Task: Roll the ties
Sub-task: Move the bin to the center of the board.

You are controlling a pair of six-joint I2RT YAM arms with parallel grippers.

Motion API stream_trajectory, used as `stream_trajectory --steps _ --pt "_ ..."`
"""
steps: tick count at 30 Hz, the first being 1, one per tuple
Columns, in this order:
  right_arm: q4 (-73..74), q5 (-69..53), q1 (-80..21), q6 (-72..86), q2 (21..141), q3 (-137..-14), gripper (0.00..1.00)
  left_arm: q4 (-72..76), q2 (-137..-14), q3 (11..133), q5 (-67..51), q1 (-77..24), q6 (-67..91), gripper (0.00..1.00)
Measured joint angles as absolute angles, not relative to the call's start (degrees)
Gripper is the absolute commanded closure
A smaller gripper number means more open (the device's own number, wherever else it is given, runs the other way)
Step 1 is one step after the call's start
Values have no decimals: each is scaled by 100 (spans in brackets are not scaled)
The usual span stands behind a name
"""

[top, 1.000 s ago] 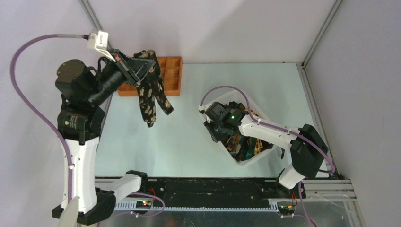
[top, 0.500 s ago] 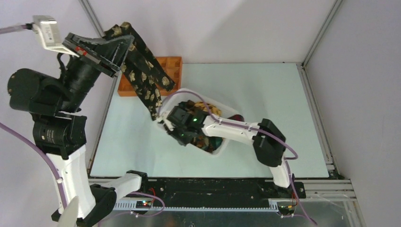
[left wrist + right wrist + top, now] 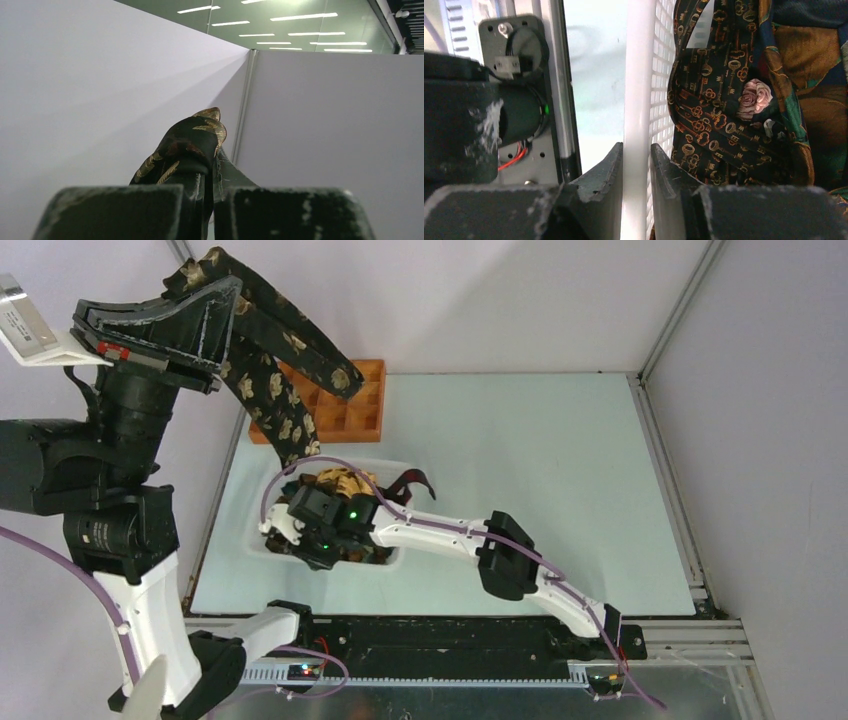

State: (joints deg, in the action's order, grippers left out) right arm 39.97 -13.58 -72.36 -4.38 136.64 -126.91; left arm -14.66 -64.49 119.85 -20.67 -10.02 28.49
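Your left fingers [image 3: 215, 305], raised high at the far-left corner, are pinched on the fold of one leaf-print tie [image 3: 268, 390]. Its two tails dangle over the orange tray [image 3: 355, 405], whose pockets look empty. The cloth seems light, limp and probably slippery, so a grip near one end should let it hang straight. Your right fingers [image 3: 616, 165] clamp the rim of the white mesh basket [image 3: 636, 75] at the counter's [image 3: 520, 440] near-left side. More ties [image 3: 719, 125] lie tangled inside it.
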Motion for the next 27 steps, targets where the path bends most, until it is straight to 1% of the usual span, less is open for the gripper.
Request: stream_trajectory --steps 3,9,10,11,12,14,17,19,21,27 --pt "3752 -1520 -7236 -526 13970 -13080 100 -1374 -6359 11834 -2056 -1002 2853 100" --pt "2989 -1927 -7210 -613 14278 -13279 100 -1363 -6228 11675 -1990 -1002 2842 100" --pt "2886 -1990 -7210 -628 14339 -13332 92 -1367 -6213 11660 -1981 -1002 2838 100" --pt "2786 -2071 -7214 -666 14427 -13432 80 -1378 -6191 11649 -1979 -1002 2829 100" --pt "2707 -2132 -7225 -718 14492 -13506 59 -1385 -6167 11625 -1973 -1002 2816 100" --pt "2609 -2180 -7264 -847 14543 -13572 46 -1406 -6112 11577 -1966 -1002 2794 100" --pt "2213 -2276 -7356 -939 14479 -13469 39 -1433 -6047 11511 -1964 -1002 2790 100" --pt "1979 -2294 -7395 -932 14302 -13196 33 -1433 -6040 11509 -1966 -1002 2792 100" --pt "1793 -2316 -7408 -825 14029 -12827 29 -1433 -6036 11511 -1966 -1002 2794 100" --pt "1240 -2198 -7043 -279 12978 -11861 28 -1476 -6053 11587 -1975 -1002 2803 100"
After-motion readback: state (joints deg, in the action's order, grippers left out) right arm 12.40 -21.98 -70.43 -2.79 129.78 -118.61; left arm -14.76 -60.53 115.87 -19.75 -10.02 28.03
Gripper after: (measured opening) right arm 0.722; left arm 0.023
